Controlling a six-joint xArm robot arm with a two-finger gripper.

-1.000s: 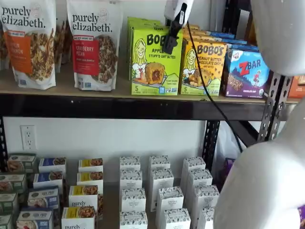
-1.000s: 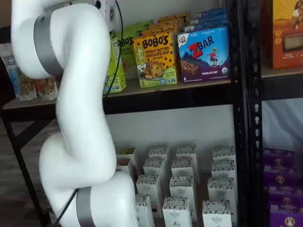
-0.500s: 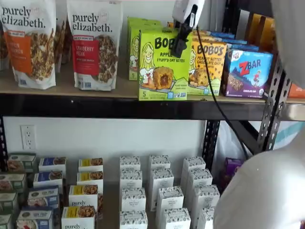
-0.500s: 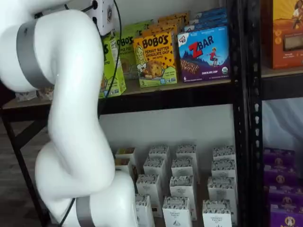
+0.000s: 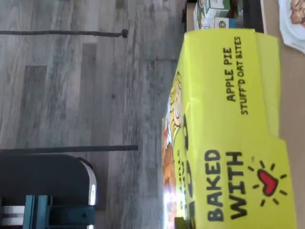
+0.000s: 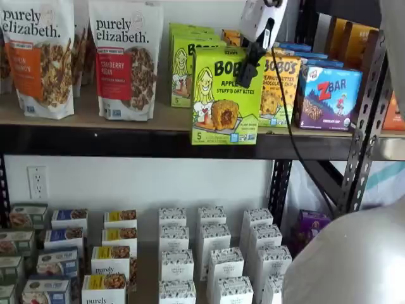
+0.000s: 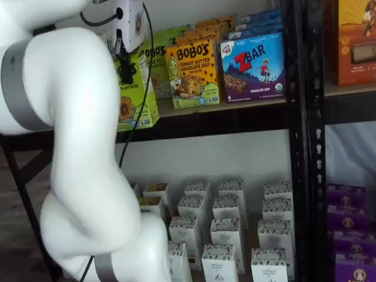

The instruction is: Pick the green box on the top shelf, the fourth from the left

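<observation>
The green box (image 6: 224,95) is a lime-green Bobo's Apple Pie carton, upright, its lower edge out over the black front beam of the top shelf (image 6: 126,142). My gripper (image 6: 253,60) is shut on its upper right part. In a shelf view the box (image 7: 136,94) hangs in front of the shelf (image 7: 223,120), with my gripper (image 7: 124,66) on its top edge and my white arm covering its left side. The wrist view shows the box's top face (image 5: 228,133) close up, with wood floor beyond it.
More green cartons (image 6: 183,63) stand behind on the shelf. The yellow-orange Bobo's carton (image 6: 278,88) and a blue ZBar box (image 6: 329,95) stand to the right, granola bags (image 6: 126,57) to the left. A black upright (image 6: 364,145) stands at the right. White cartons (image 6: 215,253) fill the lower shelf.
The gripper has drawn the green box forward and to the right, from the row on the shelf out over the front beam. My arm has shifted with it.
</observation>
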